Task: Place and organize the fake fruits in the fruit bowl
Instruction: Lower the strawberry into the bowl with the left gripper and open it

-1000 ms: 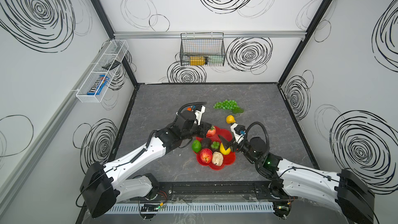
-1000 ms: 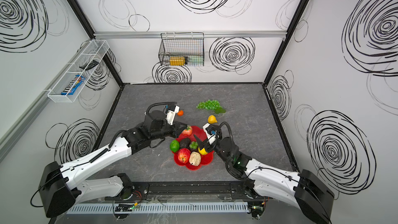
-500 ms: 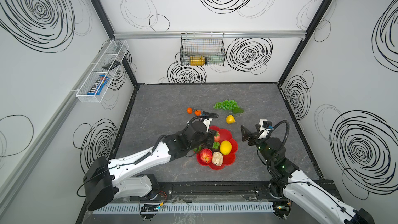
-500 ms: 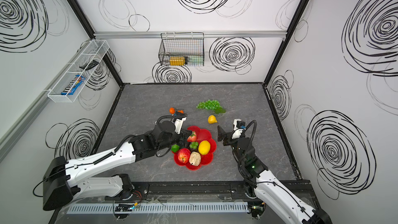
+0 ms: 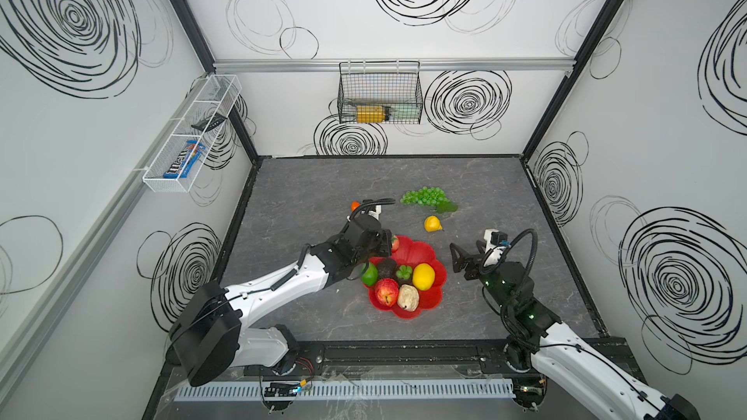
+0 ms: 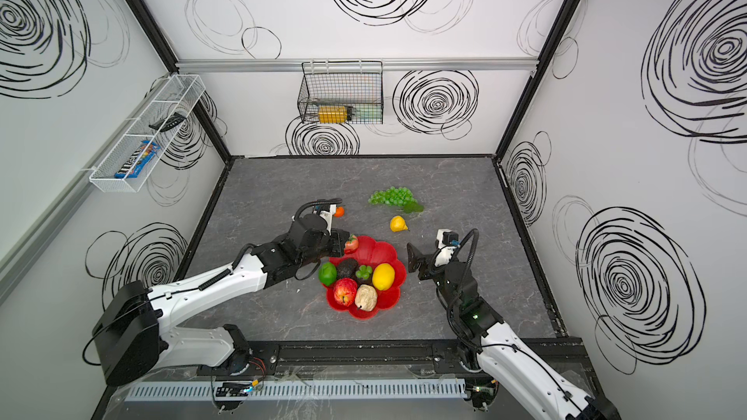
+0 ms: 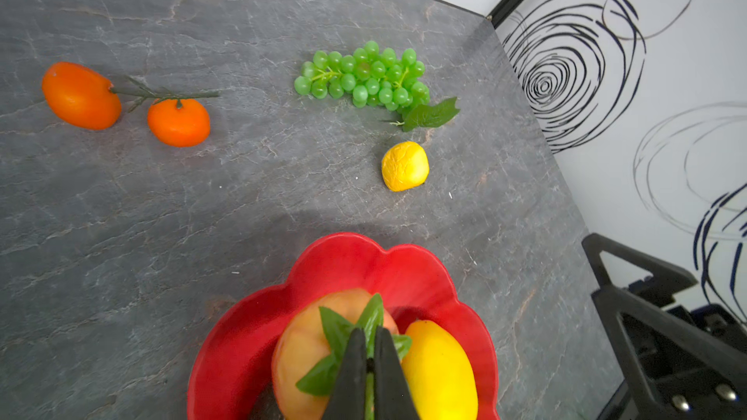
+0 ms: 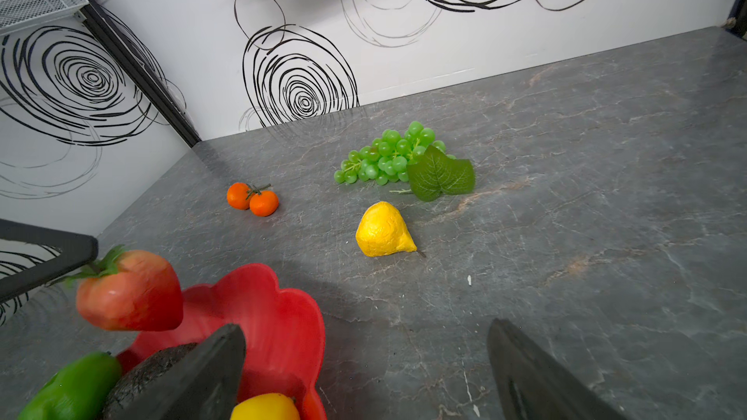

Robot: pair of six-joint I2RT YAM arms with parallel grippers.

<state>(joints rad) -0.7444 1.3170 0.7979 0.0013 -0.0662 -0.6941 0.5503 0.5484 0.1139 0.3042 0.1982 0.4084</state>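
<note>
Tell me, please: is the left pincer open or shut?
Shut. In the left wrist view, the left pincer is clamped on the green leaves of the strawberry.

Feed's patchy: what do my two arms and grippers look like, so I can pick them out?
The left arm and right arm have white links and black joints. The left gripper and right gripper carry matte black, wedge-shaped fingers. A black cable loops at each wrist; green lights dot the right arm.
</note>
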